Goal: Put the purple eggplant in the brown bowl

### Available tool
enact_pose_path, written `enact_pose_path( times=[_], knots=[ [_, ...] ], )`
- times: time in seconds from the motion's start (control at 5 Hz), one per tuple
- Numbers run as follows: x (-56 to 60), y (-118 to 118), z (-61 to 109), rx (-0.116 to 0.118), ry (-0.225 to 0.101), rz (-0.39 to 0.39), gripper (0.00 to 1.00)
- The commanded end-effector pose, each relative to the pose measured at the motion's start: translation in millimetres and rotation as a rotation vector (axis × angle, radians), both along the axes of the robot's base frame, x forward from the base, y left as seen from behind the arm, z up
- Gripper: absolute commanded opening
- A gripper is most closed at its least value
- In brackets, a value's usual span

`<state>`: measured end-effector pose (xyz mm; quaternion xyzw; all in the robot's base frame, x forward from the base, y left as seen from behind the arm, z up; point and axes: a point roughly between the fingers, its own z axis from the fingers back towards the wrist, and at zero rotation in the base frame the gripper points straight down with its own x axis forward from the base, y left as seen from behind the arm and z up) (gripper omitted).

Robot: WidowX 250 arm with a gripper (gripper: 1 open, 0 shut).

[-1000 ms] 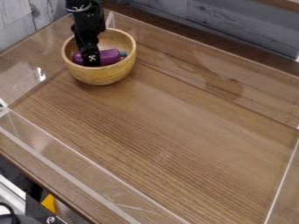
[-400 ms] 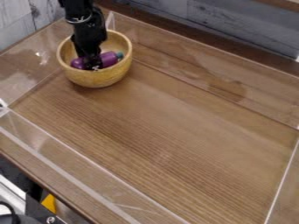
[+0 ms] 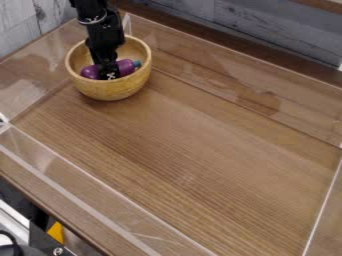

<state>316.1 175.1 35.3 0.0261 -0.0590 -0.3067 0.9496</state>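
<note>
The brown bowl [image 3: 112, 86] stands at the back left of the wooden table. Inside it lies the purple eggplant [image 3: 126, 67], glossy, with part of it showing on each side of the gripper. My black gripper [image 3: 102, 64] points straight down into the bowl, right over the eggplant. Its jaws stand open around the eggplant's middle, and the fingertips are low inside the bowl. The middle of the eggplant is hidden behind the gripper.
A clear plastic wall [image 3: 40, 90] rims the wooden table [image 3: 201, 150] on all sides. A grey plank wall [image 3: 267, 25] rises behind. Dark equipment with a yellow part [image 3: 54, 232] sits beyond the front left corner.
The gripper has stayed over the bowl with barely any shift. The eggplant lies in the bowl in all frames.
</note>
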Motion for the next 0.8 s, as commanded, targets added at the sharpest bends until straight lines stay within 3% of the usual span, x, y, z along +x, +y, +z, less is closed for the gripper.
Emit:
enact_pose_path(
  times=[0.0,0.2,0.6],
  knots=[
    [10.9,-1,20.6,0.018,-0.055,-0.008,0.00],
    [13.3,-8,22.5,0.006,-0.057,-0.018,0.00],
    [22.0,-3,32.8,-0.010,-0.062,0.120,0.00]
  ],
)
